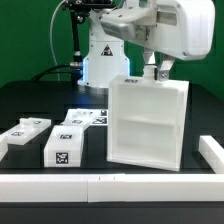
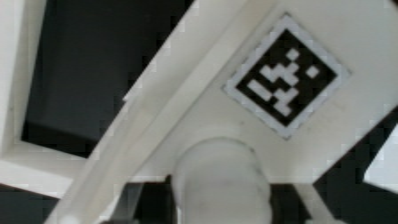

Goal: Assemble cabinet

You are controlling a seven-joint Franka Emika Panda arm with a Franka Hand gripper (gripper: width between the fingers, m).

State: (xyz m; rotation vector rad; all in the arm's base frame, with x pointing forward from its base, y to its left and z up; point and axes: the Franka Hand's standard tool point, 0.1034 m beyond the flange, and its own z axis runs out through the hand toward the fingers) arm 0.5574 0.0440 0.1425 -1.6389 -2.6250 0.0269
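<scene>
While the gripper [image 1: 157,70] pinches a small white part just above the cabinet [image 1: 148,125], seemingly to place it, next it needs a slow, steady push.

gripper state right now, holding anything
gripper: closed on a small white part just above the large white plastic cabinet box

claw [image 1: 157,70]: tips partly behind the small white part above the cabinet [image 1: 148,122] top; grip not clear.
finger [image 2: 217,182]: blurred, cut by the wrist view's edge.
arm [image 1: 150,25]: cut by the exterior view's upper edge.
rail [image 1: 211,150]: cut at the exterior view's right.
surface [image 1: 30,100]: part behind the cabinet is hidden.
</scene>
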